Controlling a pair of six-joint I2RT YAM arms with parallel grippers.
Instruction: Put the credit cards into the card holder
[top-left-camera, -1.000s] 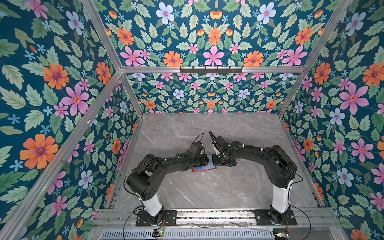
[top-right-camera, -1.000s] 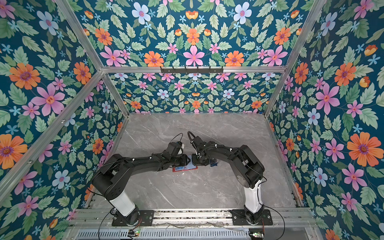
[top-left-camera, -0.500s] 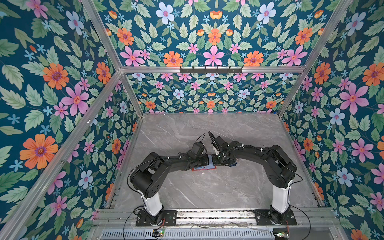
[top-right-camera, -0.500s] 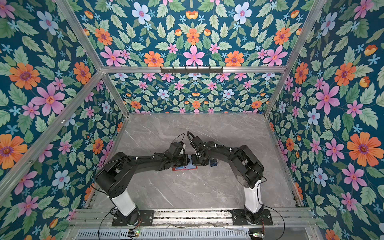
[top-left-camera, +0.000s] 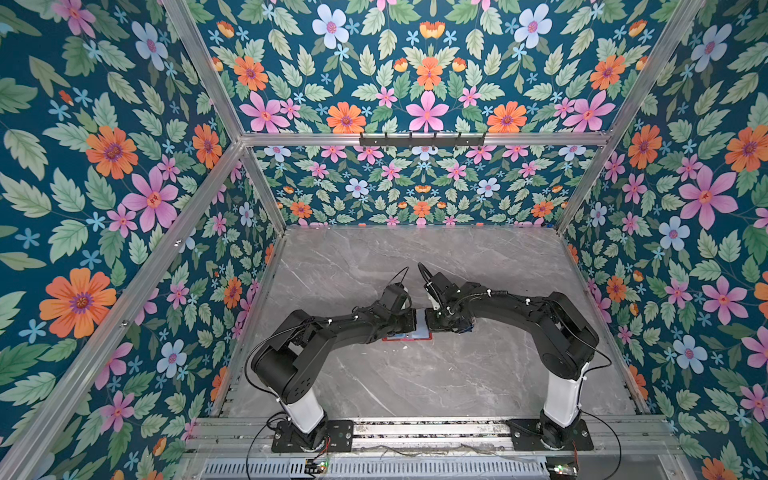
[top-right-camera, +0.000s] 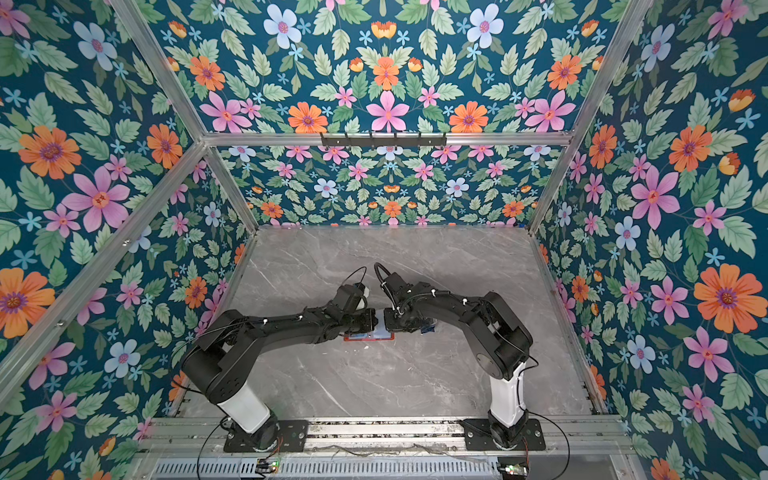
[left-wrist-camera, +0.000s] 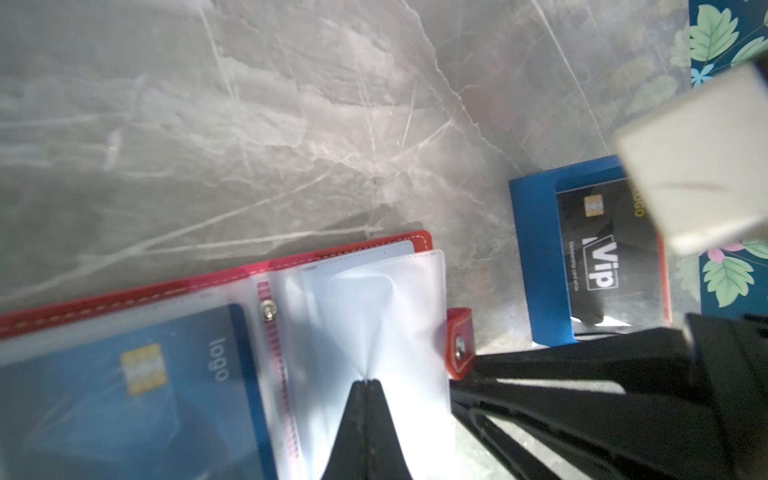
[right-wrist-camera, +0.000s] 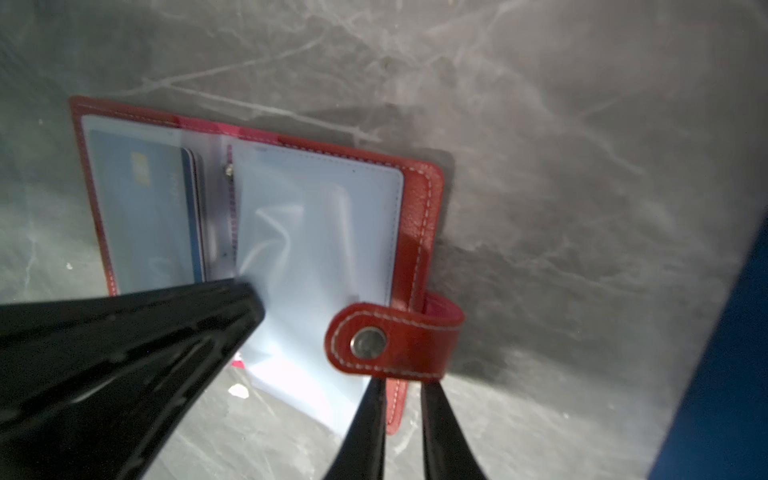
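Card holder (left-wrist-camera: 340, 253) left of tray (left-wrist-camera: 536, 257), card (left-wrist-camera: 611, 257) seemingly inside.
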